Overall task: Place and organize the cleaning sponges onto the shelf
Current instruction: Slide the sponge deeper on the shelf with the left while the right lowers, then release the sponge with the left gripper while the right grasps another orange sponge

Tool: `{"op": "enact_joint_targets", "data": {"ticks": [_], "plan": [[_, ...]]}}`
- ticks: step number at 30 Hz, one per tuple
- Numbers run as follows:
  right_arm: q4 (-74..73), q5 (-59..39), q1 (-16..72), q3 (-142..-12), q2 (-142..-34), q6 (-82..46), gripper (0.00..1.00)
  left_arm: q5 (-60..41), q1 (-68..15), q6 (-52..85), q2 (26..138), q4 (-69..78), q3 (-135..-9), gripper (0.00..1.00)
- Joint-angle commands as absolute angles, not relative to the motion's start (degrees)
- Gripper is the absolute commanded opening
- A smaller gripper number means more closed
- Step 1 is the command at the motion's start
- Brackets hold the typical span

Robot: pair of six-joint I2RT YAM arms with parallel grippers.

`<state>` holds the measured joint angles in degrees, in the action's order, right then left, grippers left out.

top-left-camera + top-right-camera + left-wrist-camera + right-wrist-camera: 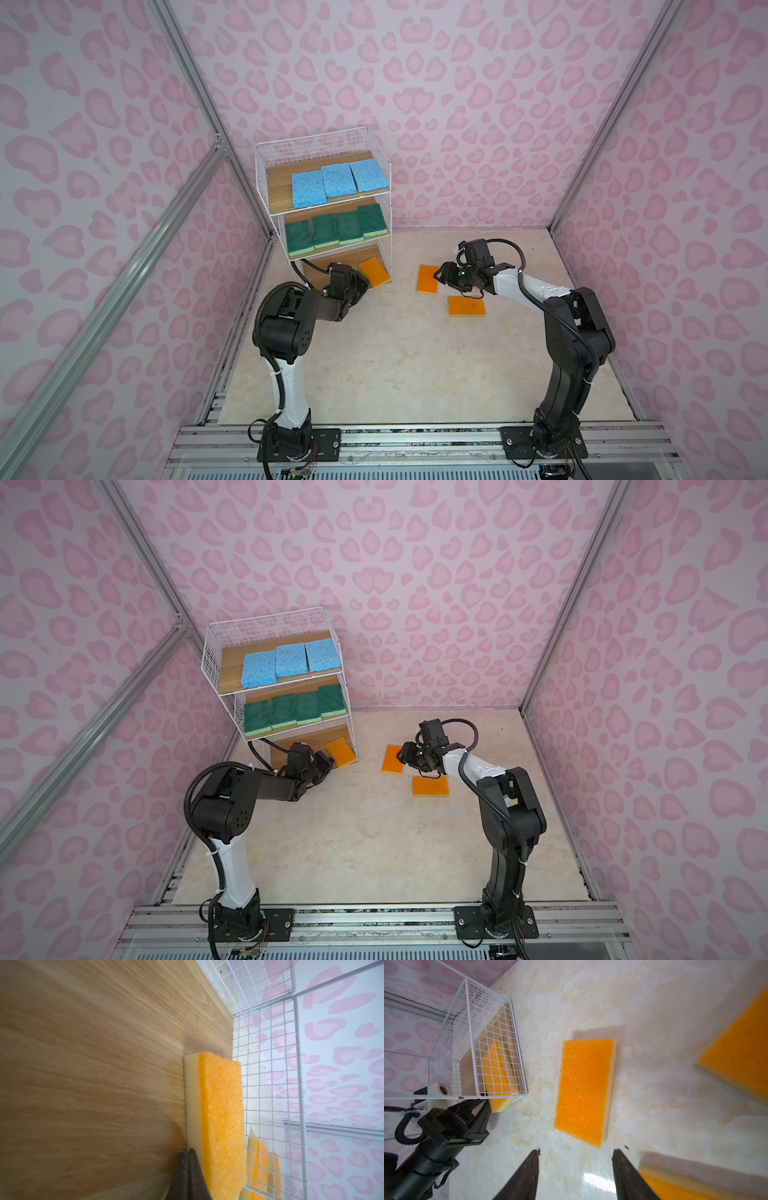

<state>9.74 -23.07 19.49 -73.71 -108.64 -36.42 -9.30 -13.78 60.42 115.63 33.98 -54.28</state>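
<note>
Shelf [277, 187] stands at back left of table [395, 365]. Blue sponges [338, 180] are on the top board, green sponges [324, 231] on the middle one.

Shelved orange sponge [375, 272] lies on the bottom board, just beside the wire side panel [270, 1084], its near end poking past the front rail.

Left claw [188, 1153] is pressed together and empty, tips at that sponge's yellow edge. Its arm hides the board's left part in both top views.

Right claw [576, 1150] is spread, just short of middle orange sponge [584, 1091]. Near orange sponge [466, 306] lies beside it.

Third orange sponge [741, 1047] is cut off by the frame and hidden under the right arm from above.
</note>
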Motion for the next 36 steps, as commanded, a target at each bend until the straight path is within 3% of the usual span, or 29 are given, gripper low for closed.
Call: {"op": "enact_joint_targets", "data": {"ticks": [1, 6, 8, 9, 14, 20, 29, 36], "plan": [[8.7, -23.4, 19.4, -74.0, -109.8, -35.7, 0.59, -9.4, -13.7, 60.2, 116.0, 33.0, -54.9, 0.15], [9.2, -22.8, 19.4, -74.7, -111.6, -35.2, 0.60, -9.4, -13.7, 59.7, 114.7, 32.8, -54.0, 0.33], [9.5, -22.5, 19.4, -75.4, -112.8, -35.1, 0.56, -9.4, -13.8, 59.4, 113.8, 33.0, -53.2, 0.35], [9.8, -22.4, 19.4, -76.1, -113.6, -35.0, 0.55, -9.2, -13.9, 59.5, 113.4, 33.3, -52.6, 0.41], [10.7, -21.9, 19.5, -78.6, -116.3, -35.0, 0.57, -8.8, -14.3, 59.7, 111.8, 33.6, -50.2, 0.46], [12.8, -20.9, 19.8, -81.7, -119.3, -34.0, 0.52, -8.1, -15.2, 60.2, 110.6, 34.0, -48.0, 0.42], [13.0, -20.6, 20.2, -83.2, -121.8, -34.4, 0.49, -7.2, -15.6, 60.1, 110.0, 33.0, -47.4, 0.16], [12.7, -20.9, 20.4, -83.3, -122.4, -34.7, 0.48, -7.3, -15.0, 59.3, 111.2, 31.1, -50.1, 0.13]]}}
